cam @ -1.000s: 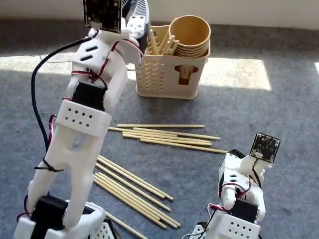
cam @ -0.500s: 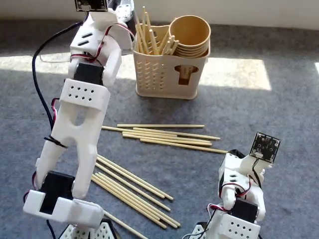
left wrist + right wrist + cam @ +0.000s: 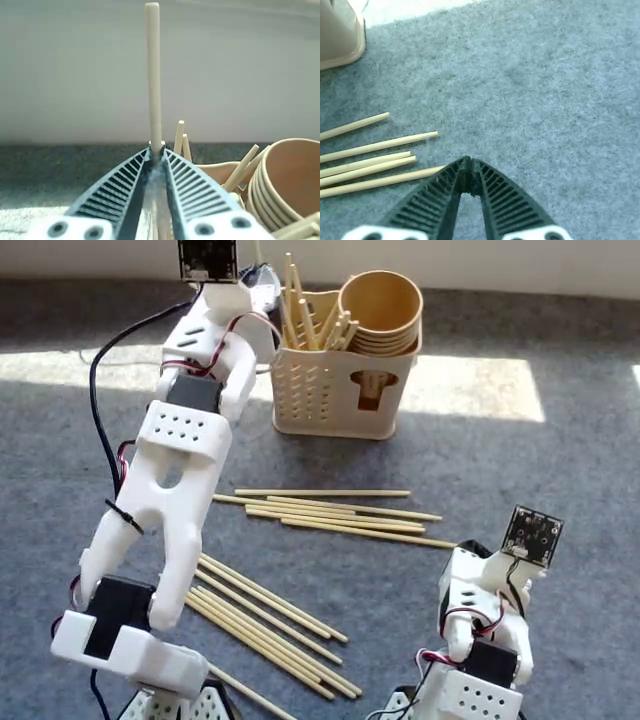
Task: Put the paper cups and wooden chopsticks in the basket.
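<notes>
Shifted nearer the basket [image 3: 335, 390], left hand [image 3: 156, 156] grips an upright chopstick [image 3: 152, 75]; right hand [image 3: 466, 176] clenched, empty. Paper cups [image 3: 382, 305] in; loose chopsticks [image 3: 320, 493] remain mid-table [image 3: 560, 470].

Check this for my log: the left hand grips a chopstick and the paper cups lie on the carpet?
No. The high view shows the paper cups stacked in the basket, not on the carpet; the left hand does grip a chopstick.

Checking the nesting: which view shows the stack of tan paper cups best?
The high view: the stack of tan paper cups sits open-mouthed in the cream plastic basket. Left wrist view catches its rims side-on; right wrist view faces grey carpet.
</notes>
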{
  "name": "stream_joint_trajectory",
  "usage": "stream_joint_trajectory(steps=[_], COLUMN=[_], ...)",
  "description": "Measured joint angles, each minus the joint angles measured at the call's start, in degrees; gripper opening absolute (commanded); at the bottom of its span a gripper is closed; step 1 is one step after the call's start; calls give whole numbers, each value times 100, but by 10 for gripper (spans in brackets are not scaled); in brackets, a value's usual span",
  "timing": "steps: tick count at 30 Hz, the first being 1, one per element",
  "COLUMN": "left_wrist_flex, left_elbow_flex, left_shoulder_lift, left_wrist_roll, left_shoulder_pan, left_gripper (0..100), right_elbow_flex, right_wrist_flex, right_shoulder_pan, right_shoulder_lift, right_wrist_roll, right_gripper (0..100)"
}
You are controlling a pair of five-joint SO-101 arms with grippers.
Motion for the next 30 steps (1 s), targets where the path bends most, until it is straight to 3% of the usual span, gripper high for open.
stream_joint_trajectory(steps=[8,18,30], left_wrist_flex=[1204,3895,5916], left_elbow_flex=[-123,-1688,-2813], left_shoulder_lift=[0,0,0], left_wrist_roll=[0,0,0], left_shoulder_pan=[-18,-26,387], left_gripper=[91,91,94], right_elbow_flex=[0,0,0], right_wrist_flex=[0,0,0], right_shoulder_pan=[0,0,0], right_shoulder_lift=[0,0,0], right_wrist_roll=[0,0,0], right_gripper=[6,6,6])
